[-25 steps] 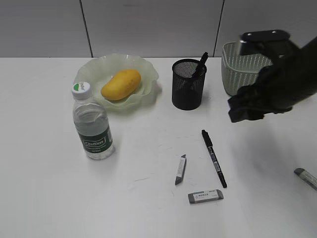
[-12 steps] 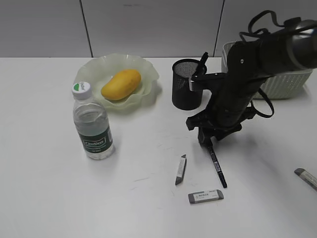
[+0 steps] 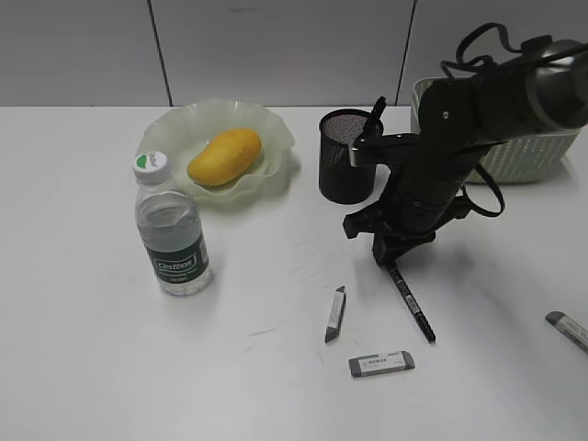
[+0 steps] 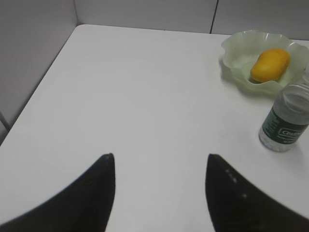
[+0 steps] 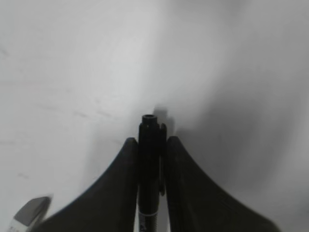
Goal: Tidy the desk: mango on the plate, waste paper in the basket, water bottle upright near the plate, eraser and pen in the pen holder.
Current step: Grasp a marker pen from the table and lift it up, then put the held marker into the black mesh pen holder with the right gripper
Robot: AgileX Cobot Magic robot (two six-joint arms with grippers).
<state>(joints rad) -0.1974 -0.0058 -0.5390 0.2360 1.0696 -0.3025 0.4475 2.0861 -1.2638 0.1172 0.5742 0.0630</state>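
A: Where's the pen (image 3: 411,302)?
B: On the desk (image 3: 92,349) below the pen holder (image 3: 348,156), its upper end pinched between the right gripper's (image 3: 390,260) fingers (image 5: 123,188).
A: And the eraser (image 3: 381,364)?
B: Lying loose just left of the pen's lower tip.
A: Left gripper (image 4: 159,193)?
B: Spread wide over bare desk; mango (image 4: 270,65) on the plate (image 4: 241,53), water bottle (image 4: 286,118) upright beside it.
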